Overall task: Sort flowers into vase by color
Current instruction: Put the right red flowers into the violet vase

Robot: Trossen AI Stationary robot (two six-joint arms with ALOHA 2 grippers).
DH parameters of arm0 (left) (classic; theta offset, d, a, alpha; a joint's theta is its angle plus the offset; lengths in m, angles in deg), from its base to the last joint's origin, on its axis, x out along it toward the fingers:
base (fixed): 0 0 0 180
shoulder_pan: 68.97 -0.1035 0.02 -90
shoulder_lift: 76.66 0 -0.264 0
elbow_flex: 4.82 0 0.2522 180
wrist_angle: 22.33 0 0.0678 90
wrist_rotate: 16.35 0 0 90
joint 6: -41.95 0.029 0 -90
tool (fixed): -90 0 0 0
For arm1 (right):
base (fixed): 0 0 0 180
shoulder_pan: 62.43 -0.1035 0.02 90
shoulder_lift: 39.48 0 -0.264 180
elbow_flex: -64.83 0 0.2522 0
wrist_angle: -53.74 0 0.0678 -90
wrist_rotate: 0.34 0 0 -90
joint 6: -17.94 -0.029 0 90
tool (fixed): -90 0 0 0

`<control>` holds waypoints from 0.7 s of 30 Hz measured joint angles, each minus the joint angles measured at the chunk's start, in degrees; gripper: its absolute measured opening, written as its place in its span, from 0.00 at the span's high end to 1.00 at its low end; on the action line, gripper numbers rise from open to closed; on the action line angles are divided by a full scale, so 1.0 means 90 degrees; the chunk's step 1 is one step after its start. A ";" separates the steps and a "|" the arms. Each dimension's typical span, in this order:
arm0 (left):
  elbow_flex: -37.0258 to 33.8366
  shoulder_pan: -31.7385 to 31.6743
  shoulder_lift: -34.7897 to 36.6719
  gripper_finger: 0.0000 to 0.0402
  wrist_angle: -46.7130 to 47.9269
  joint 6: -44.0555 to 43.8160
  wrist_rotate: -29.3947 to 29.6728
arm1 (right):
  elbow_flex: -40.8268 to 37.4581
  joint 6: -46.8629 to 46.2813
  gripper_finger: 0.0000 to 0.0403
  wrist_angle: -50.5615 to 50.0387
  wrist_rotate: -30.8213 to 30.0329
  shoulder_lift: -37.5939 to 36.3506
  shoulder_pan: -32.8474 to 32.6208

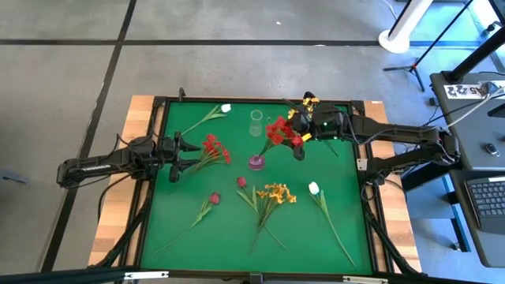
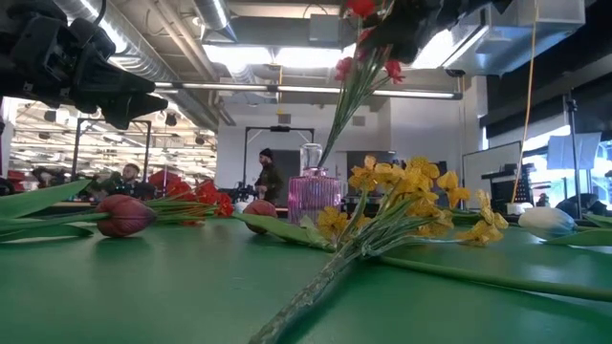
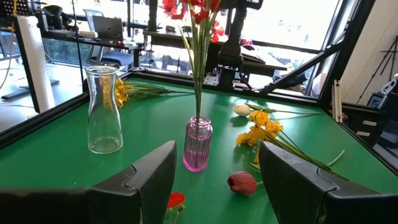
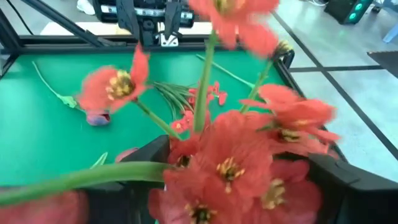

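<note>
- The right gripper (image 1: 298,136) hovers over the middle of the far half of the green tabletop (image 1: 181,213), its fingers open around a red blossom cluster (image 1: 279,130).
- That cluster's stems slant down into the pink ribbed vase (image 1: 256,162), which stands upright near the tabletop's centre; the left wrist view shows the stems entering its mouth (image 3: 198,124).
- A clear glass vase (image 1: 256,120) stands upright beyond the pink one, toward the far edge, holding nothing.
- The left gripper (image 1: 177,156) hangs by the left edge, fingers spread wide and holding nothing, pointed toward the pink vase.
- A second red blossom cluster (image 1: 213,150) lies flat just beside the left gripper's fingertips, between it and the pink vase.
- A white bud (image 1: 226,108) lies near the far edge, its stem running toward the left edge.
- A yellow-orange cluster (image 1: 311,102) lies at the far edge behind the right arm.
- Another yellow-orange cluster (image 1: 276,192) lies in the near half, its stems pointing toward the near edge.
- A second white bud (image 1: 313,188) lies beside it on the right, its stem running toward the near right corner.
- Two dark red buds lie in the near half: one (image 1: 214,198) with its stem running toward the near left corner, the other (image 1: 241,181) just near of the pink vase.
</note>
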 joint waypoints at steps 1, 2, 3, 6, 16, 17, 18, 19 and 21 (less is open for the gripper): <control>0.0000 -0.0002 0.0002 0.44 0.0000 -0.0002 0.0000 | 0.0066 0.0003 0.31 -0.0044 0.0000 -0.0001 0.0000; 0.0000 -0.0002 0.0002 0.44 0.0000 -0.0002 0.0000 | 0.0132 0.0006 0.31 -0.0112 -0.0007 -0.0002 0.0000; 0.0000 -0.0001 0.0000 0.44 0.0000 -0.0002 0.0000 | 0.0187 0.0022 0.31 -0.0199 -0.0059 -0.0002 0.0000; 0.0000 -0.0002 0.0001 0.44 0.0000 0.0000 0.0000 | 0.0410 0.0075 0.31 -0.0462 -0.0213 0.0000 0.0000; 0.0000 -0.0001 0.0002 0.44 0.0000 -0.0002 0.0000 | 0.0640 0.0032 0.31 -0.0627 -0.0233 0.0085 0.0000; 0.0000 -0.0002 0.0002 0.44 0.0000 -0.0001 0.0000 | 0.0634 0.0016 0.31 -0.0683 -0.0224 0.0115 0.0000; 0.0000 0.0000 0.0002 0.44 0.0000 0.0000 0.0000 | 0.0626 0.0015 0.31 -0.0677 -0.0218 0.0184 0.0000; 0.0000 0.0000 0.0000 0.44 0.0000 0.0000 0.0000 | 0.0626 0.0017 0.31 -0.0609 -0.0217 0.0239 0.0000; 0.0000 -0.0001 0.0002 0.44 0.0000 -0.0002 0.0001 | 0.0626 0.0017 0.31 -0.0702 -0.0219 0.0343 0.0000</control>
